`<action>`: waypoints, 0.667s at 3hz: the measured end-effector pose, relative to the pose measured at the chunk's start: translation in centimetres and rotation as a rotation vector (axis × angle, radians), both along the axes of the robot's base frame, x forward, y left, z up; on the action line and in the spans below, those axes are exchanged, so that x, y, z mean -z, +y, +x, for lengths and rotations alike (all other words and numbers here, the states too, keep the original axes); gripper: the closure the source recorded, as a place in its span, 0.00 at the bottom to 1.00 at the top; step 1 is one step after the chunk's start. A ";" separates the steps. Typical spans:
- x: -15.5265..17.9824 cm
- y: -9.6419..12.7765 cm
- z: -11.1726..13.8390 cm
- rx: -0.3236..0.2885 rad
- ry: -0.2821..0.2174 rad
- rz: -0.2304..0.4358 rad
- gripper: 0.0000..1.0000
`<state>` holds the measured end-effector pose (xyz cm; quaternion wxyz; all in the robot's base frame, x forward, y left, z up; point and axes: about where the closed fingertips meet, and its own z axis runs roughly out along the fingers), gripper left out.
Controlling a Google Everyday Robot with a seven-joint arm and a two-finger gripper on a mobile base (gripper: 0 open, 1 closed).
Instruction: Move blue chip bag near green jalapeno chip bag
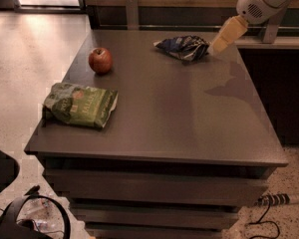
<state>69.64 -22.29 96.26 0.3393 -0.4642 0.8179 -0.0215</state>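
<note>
Since the blue chip bag (183, 48) is lying at the far edge of the table (189, 123), well apart from the green jalapeno chip bag (80, 105) at front left, the gripper (215, 47) is hanging just beside its right end, seemingly for a grasp. Its opening I cannot tell.

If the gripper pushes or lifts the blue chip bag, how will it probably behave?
The blue chip bag looks crumpled, so it is probably floppy and light, likely deforming when pinched. On the smooth table it may slide easily when pushed. The gripper is close beside it.
</note>
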 end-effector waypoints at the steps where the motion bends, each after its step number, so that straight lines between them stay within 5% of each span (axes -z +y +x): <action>1: 2.5 1.2 3.7 0.013 -0.004 0.078 0.00; 2: 2.6 1.2 3.8 0.013 -0.003 0.079 0.00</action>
